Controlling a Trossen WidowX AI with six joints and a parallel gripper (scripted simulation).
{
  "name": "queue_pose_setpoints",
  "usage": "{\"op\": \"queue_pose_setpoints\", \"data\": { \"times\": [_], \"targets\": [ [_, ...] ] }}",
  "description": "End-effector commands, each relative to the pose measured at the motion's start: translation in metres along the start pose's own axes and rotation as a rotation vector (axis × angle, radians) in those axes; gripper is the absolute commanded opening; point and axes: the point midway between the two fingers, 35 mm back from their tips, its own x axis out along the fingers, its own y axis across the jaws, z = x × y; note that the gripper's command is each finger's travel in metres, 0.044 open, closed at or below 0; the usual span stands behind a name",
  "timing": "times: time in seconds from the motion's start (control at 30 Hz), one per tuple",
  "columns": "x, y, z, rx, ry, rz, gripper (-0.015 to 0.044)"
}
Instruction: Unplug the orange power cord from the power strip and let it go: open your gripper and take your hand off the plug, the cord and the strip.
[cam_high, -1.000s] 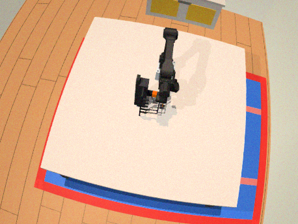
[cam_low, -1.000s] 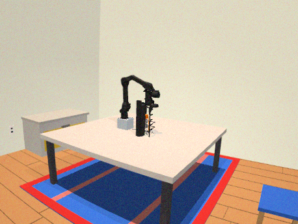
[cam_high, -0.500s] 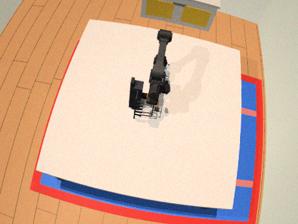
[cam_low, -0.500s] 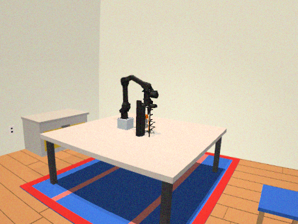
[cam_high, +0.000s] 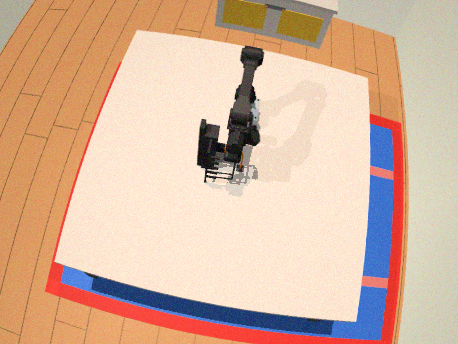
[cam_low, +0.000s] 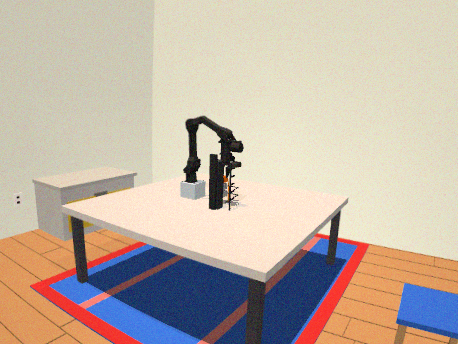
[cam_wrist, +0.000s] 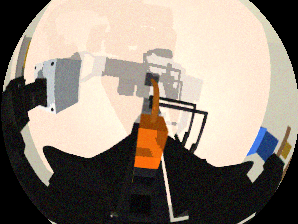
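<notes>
- Plug (cam_wrist: 148, 143): orange, small and rigid by the look of it, seated in the side of the black power strip (cam_low: 215, 182), which stands upright near the middle of the bench (cam_high: 150, 225).
- My tool (cam_low: 230, 170) is wide open, not touching the orange body, one finger out to each side.
- That body is the place to hold. I judge it light but tightly seated, and the tall strip may tip when I pull.
- The cord curves from the plug's end to a small dark block.
- The bench top is pale and smooth. Below it are a blue and red rug (cam_low: 165, 290) and a wood floor, with a cabinet (cam_low: 80, 187) by the wall.
</notes>
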Motion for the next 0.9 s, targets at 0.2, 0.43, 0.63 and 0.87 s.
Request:
{"op": "queue_pose_setpoints", "data": {
  "times": [0.2,0.43,0.63,0.87],
  "targets": [
    [-0.001,-0.001,0.000,0.001,0.000,-0.002,0.0000],
    [-0.001,-0.002,0.009,0.001,-0.001,-0.002,0.0000],
    [-0.001,-0.002,0.018,0.000,-0.003,-0.002,0.0000],
    [-0.001,-0.003,0.030,-0.001,-0.005,-0.002,0.0000]
  ]
}}
